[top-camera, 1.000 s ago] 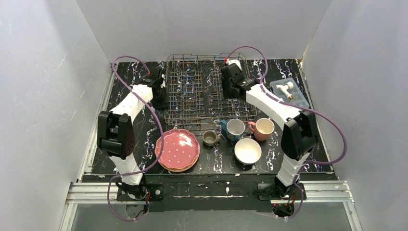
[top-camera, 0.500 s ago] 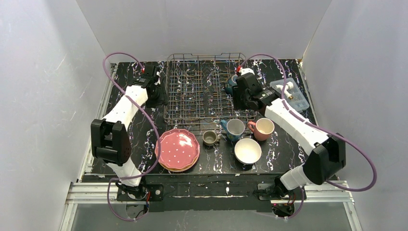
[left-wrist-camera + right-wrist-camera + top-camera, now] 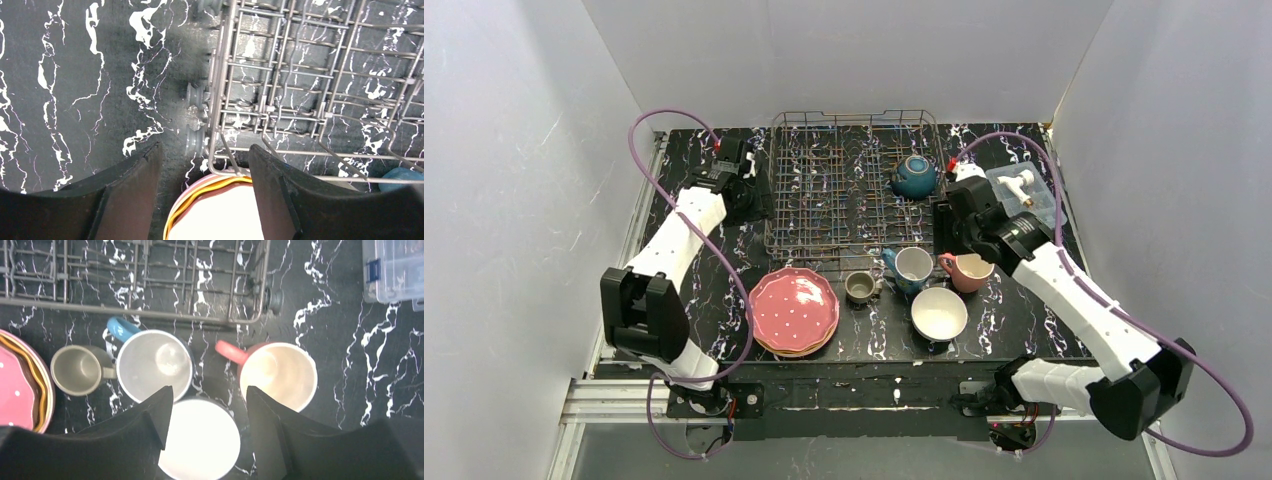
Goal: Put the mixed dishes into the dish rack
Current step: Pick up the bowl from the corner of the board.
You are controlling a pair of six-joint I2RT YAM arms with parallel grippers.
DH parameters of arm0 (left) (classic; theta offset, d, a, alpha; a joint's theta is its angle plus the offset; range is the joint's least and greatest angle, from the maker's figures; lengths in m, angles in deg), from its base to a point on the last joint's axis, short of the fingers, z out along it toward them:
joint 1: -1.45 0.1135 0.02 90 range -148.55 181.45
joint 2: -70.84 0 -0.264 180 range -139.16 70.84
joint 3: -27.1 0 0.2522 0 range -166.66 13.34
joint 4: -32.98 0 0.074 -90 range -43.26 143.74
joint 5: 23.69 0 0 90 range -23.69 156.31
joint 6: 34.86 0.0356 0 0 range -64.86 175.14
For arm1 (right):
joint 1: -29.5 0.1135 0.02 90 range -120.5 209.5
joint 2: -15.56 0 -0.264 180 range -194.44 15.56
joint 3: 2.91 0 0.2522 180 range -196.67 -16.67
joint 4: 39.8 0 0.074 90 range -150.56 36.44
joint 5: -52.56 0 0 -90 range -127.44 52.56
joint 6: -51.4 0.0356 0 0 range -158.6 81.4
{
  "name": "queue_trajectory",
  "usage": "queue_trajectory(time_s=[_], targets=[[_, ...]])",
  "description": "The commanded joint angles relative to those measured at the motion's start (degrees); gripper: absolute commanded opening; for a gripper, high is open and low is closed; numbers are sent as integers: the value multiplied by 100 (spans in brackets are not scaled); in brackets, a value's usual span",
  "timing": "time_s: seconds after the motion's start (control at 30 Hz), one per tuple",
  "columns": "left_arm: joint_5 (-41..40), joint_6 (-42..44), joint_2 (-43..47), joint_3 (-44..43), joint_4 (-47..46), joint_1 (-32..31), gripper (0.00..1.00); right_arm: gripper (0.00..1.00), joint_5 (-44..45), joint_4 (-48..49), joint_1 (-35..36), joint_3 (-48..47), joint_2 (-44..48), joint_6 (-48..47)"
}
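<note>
- One teal dish (image 3: 915, 176) is seen inside the dish rack (image 3: 824, 215).
- The left gripper (image 3: 202, 162) is held apart, empty.
- The right gripper (image 3: 209, 402) is held apart, empty, by the dish rack's front right corner.

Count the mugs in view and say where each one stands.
3. The grey-olive mug stands leftmost, the blue mug in the middle, the pink mug rightmost, in a row just in front of the dish rack. None appears hidden.
</note>
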State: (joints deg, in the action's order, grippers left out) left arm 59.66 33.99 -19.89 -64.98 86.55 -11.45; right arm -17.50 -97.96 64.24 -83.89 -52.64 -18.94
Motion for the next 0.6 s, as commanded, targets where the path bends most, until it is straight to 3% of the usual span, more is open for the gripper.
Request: queue_trajectory(time_s=[0.0, 0.27, 0.57], targets=[[-196, 112, 507, 76, 105, -296, 63, 65, -101, -409, -4, 255, 494, 254], [-536, 223, 922, -65, 329, -1066, 67, 67, -26, -713, -5, 808, 1173, 656], [279, 214, 1795, 372, 559, -1223, 67, 73, -130, -1049, -6, 1079, 1336, 1047]])
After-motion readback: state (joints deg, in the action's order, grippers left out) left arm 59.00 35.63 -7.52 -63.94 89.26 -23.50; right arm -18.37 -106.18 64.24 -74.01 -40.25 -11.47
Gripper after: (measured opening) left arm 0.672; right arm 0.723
